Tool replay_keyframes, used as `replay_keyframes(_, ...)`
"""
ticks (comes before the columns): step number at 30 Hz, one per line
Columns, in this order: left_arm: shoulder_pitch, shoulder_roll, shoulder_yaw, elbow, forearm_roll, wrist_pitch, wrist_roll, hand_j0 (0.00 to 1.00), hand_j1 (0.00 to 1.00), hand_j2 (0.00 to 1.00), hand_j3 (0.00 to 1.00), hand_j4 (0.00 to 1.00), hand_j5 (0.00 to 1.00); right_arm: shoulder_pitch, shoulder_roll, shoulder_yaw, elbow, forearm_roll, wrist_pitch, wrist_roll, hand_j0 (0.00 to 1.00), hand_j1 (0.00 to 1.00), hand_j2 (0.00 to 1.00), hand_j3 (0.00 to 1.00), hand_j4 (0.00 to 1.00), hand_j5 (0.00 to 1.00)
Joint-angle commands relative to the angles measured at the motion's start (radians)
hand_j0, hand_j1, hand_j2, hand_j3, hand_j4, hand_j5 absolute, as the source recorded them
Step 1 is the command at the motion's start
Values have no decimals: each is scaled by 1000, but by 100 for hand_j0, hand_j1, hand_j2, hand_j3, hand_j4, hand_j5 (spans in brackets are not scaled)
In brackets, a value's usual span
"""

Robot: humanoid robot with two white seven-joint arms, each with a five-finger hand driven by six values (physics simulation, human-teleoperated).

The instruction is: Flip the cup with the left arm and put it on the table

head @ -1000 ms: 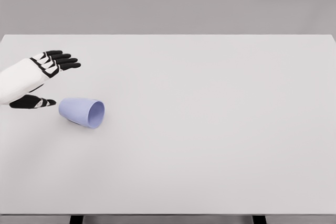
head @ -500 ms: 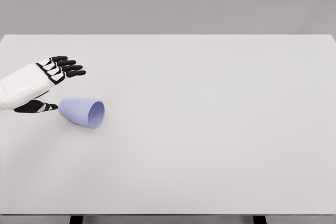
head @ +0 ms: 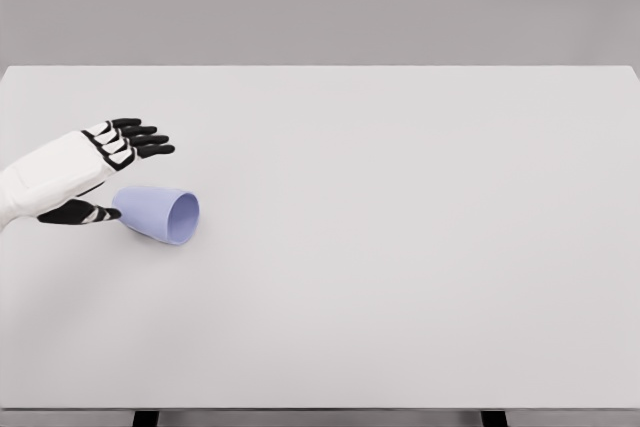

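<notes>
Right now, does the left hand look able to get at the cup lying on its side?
Probably yes. The left hand is open right beside the cup, thumb near its closed end, and nothing on the table stands between them.

Your only obstacle on the table point(head: 420, 277) is the cup point(head: 158, 213), lying on its side near the left edge with its mouth facing right. Your left hand point(head: 95, 162) sits just beside its closed end, fingers spread above it, thumb at its base. You have bare surface to the cup's right, front and far side.
</notes>
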Motion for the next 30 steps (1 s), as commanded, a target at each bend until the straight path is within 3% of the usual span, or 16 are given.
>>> replay_keyframes(1,0,16,-22,-11,62,0,1,100,100,100,100,100,100,0,0,0,0,0,0,0,100,100,100,100,100,100)
replay_keyframes(4,0,92,-82,-13,186,0,-1,100,100,100,100,100,100,0,0,0,0,0,0,0,100,100,100,100,100,100)
replay_keyframes(10,-2,136,-151,-29,318,22,-4,100,100,100,100,100,100,0,0,0,0,0,0,0,100,100,100,100,100,100)
replay_keyframes(20,-14,124,-165,-37,326,205,-157,100,100,100,100,100,100,0,0,0,0,0,0,0,100,100,100,100,100,100)
replay_keyframes(30,-25,99,-165,-37,327,251,-160,100,100,100,100,100,100,0,0,0,0,0,0,0,100,100,100,100,100,100)
